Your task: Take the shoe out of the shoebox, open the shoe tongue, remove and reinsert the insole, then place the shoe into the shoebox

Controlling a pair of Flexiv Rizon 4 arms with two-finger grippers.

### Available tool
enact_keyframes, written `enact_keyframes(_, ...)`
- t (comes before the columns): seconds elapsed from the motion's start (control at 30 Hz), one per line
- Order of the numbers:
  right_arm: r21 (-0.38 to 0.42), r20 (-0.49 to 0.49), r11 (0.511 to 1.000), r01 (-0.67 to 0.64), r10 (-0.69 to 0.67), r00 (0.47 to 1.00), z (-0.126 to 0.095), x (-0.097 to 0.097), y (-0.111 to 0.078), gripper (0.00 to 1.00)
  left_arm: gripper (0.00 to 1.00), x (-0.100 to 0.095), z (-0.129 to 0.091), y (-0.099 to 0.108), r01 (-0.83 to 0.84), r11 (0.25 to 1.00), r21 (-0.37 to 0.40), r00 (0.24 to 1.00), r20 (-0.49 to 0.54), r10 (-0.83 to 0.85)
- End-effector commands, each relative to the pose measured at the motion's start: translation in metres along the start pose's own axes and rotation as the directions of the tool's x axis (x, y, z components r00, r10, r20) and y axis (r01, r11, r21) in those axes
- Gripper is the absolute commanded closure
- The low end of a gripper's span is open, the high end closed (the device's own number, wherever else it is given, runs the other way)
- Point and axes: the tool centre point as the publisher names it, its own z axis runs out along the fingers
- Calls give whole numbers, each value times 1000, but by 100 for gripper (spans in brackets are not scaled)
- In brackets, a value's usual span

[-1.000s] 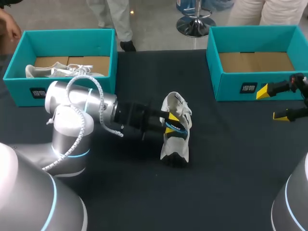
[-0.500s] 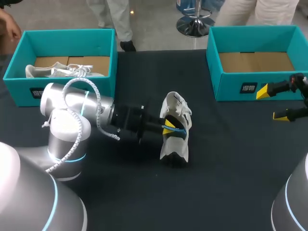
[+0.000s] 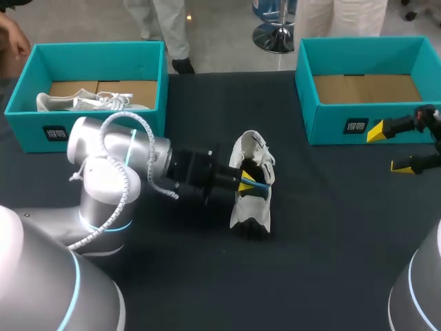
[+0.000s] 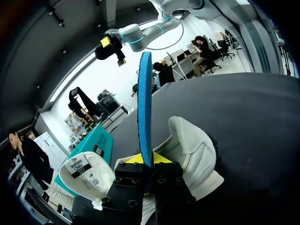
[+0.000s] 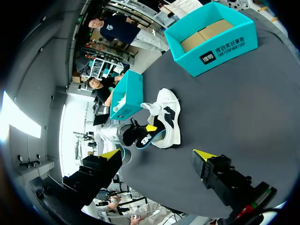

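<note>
A white and black shoe stands on its sole in the middle of the dark table. My left gripper reaches into its opening from the left and is shut on the blue insole. In the left wrist view the insole stands on edge, pinched between the yellow tips of the left gripper, with the shoe just beyond and its tongue folded aside. My right gripper hangs open at the right, in front of the right shoebox; from the right gripper the shoe lies well ahead.
A teal shoebox at the back left holds a second white shoe. The teal box at the back right shows only its cardboard floor. Dark tabletop lies between the shoe and my right arm.
The left fingers closed on the blue insole inside the shoe. The left arm drew back to the left a little, then came right again. The right arm stayed put.
</note>
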Motion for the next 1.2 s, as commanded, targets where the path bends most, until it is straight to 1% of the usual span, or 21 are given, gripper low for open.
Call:
enact_keyframes(0.03,-3,3,1000,-1,1,1000,0,-1,-2,0,54,-3,-1,-4,4,1000,2,1000,2,-4)
enact_keyframes(0.07,-3,3,1000,-1,1,1000,0,-1,-2,0,41,-3,-3,-6,4,1000,6,1000,6,-4)
enact_keyframes(0.1,-3,3,1000,-1,1,1000,0,-1,-2,0,43,-4,-6,-9,1,1000,10,1000,11,-1)
enact_keyframes(0.13,-3,3,1000,-1,1,1000,0,-1,-2,0,50,-4,-8,-11,2,1000,15,1000,16,-2)
enact_keyframes(0.17,-3,3,1000,-1,1,1000,0,-1,-2,0,54,-3,-11,-14,1,1000,17,1000,19,-1)
enact_keyframes(0.43,-3,3,1000,-1,1,1000,0,-1,-2,0,63,1,-17,-20,-6,1000,30,1000,13,6)
enact_keyframes(0.53,-3,3,1000,-1,1,1000,0,-1,-2,0,79,5,-14,-18,-2,1000,26,1000,2,1)
enact_keyframes(0.57,-3,3,1000,-1,1,1000,0,-1,-2,0,92,5,-13,-16,1,1000,25,1000,1,-1)
enact_keyframes(0.6,-3,3,1000,-1,1,1000,0,-1,-2,0,100,6,-11,-15,2,1000,23,1000,-3,-2)
enact_keyframes(0.8,-3,3,1000,-1,1,1000,0,-1,-2,0,100,2,-6,-10,-14,1000,10,1000,1,14)
enact_keyframes(1.03,-3,3,1000,-1,1,1000,0,-1,-2,0,100,-5,2,3,-45,999,-24,999,8,45)
enact_keyframes(1.2,-3,3,1000,-1,1,1000,0,-1,-2,0,100,-5,5,11,-46,998,-44,999,5,46)
